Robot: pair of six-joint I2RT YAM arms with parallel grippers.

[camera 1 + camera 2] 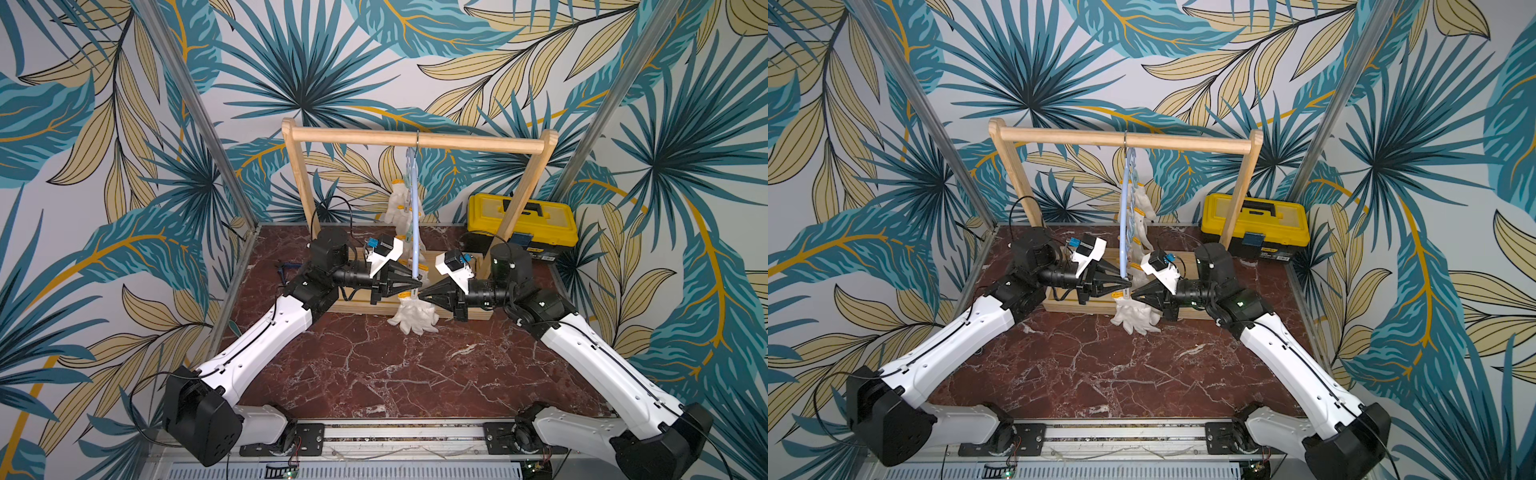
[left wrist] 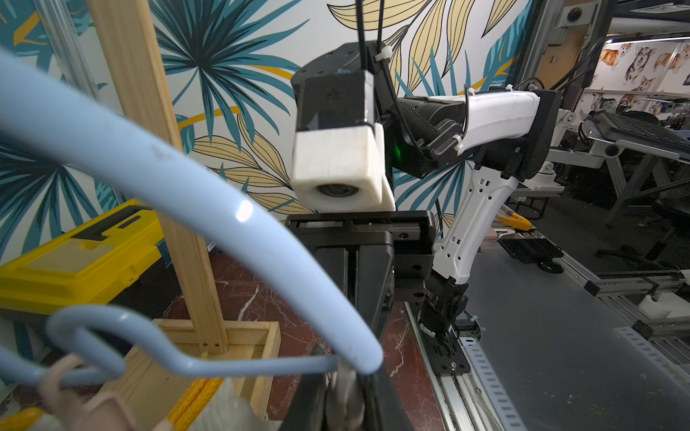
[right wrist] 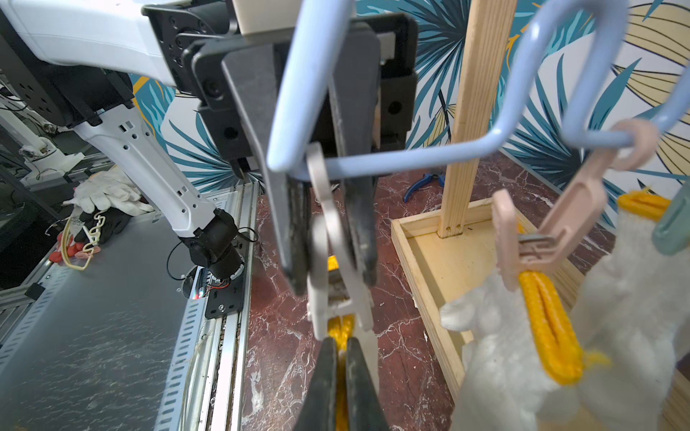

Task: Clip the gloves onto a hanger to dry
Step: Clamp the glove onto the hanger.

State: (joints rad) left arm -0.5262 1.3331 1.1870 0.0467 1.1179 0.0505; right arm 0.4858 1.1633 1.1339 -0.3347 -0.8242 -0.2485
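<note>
One glove (image 1: 413,318) hangs at the near end of the hanger (image 1: 412,232). The right jaws are clamped on its yellow cuff, held up inside the end clip (image 3: 332,239), which the left jaws squeeze. Next, I judge, the left should ease off so the clip bites, before the right lets go.

Robotics lab — wallpapered booth (image 1: 374,62), equipment benches (image 2: 642,134) behind.

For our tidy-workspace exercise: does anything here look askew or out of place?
The hanger hangs crosswise to the wooden rail, not along it, its near end between the left claw and right claw. Also, blue-handled pliers lie loose on the table, a tool this job does not need.
</note>
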